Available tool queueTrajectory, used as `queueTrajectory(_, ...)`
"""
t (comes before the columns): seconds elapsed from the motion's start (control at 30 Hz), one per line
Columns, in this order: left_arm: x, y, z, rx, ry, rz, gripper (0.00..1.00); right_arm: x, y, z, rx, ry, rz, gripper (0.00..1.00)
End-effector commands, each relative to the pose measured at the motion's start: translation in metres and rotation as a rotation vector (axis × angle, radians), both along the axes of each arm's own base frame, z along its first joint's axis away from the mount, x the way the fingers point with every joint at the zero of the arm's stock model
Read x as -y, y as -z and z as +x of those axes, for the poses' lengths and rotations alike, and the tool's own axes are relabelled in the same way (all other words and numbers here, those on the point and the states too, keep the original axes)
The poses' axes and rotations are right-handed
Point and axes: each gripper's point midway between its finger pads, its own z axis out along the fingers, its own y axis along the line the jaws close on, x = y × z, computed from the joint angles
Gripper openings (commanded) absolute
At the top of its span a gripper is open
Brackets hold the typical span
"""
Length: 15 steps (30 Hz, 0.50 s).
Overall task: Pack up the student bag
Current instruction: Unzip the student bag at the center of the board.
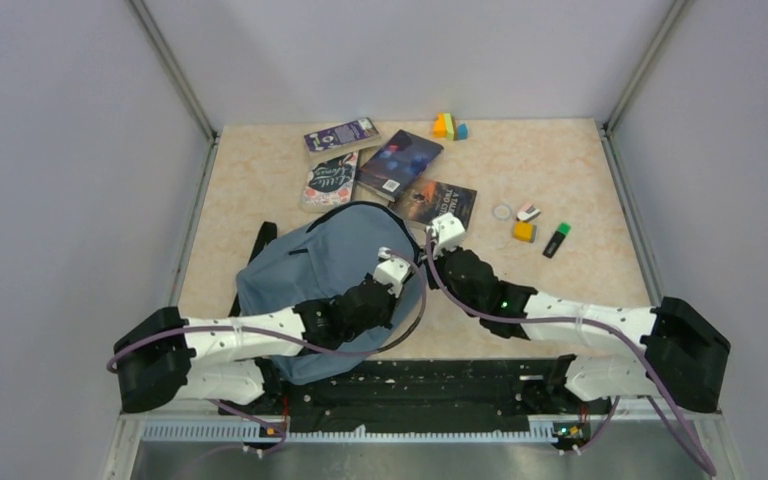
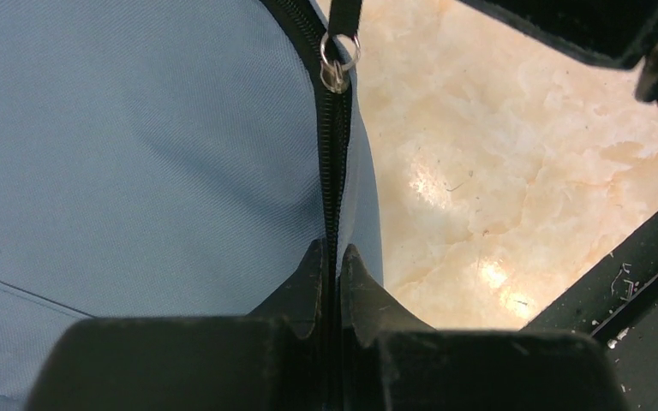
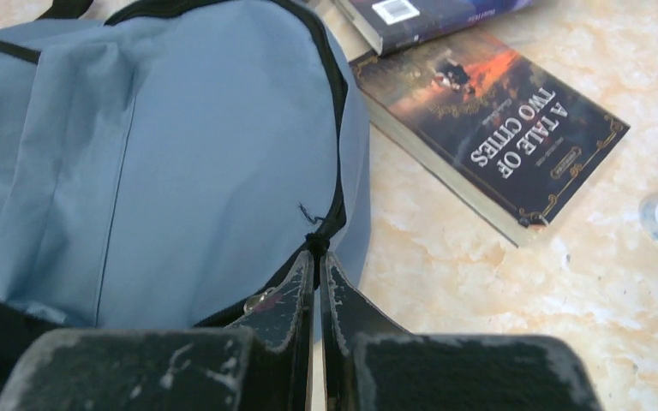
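Observation:
The student bag is a dusty-blue backpack lying flat at the table's near centre-left, under my left arm. In the left wrist view, my left gripper is shut on the dark zipper seam along the bag's right edge. Further along that seam sits the metal zipper slider, with a black pull tab rising from it. My right gripper is shut on that black pull tab at the bag's rim. From above, the left gripper and right gripper meet at the bag's right side.
Several books lie beyond the bag: a purple one, a patterned one, a dark blue one and "A Tale of Two Cities". Coloured blocks, a tape ring, a yellow block and a green-capped marker lie to the right.

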Motion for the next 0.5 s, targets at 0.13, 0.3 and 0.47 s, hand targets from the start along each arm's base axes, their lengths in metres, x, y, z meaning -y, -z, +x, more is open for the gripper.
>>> queueTrajectory(0.13,-0.019,0.022,-0.025,-0.104,0.017,0.031,0.0,-0.003,-0.03,0.04,0.072,0.091,0.013,0.0)
queueTrajectory(0.3,-0.023,0.029,-0.041,-0.171,0.045,0.014,0.0,-0.011,-0.026,0.057,0.064,0.085,0.021,0.0)
queueTrajectory(0.47,-0.022,0.035,-0.06,-0.261,0.093,-0.001,0.0,-0.026,-0.029,0.07,0.066,0.052,0.014,0.0)
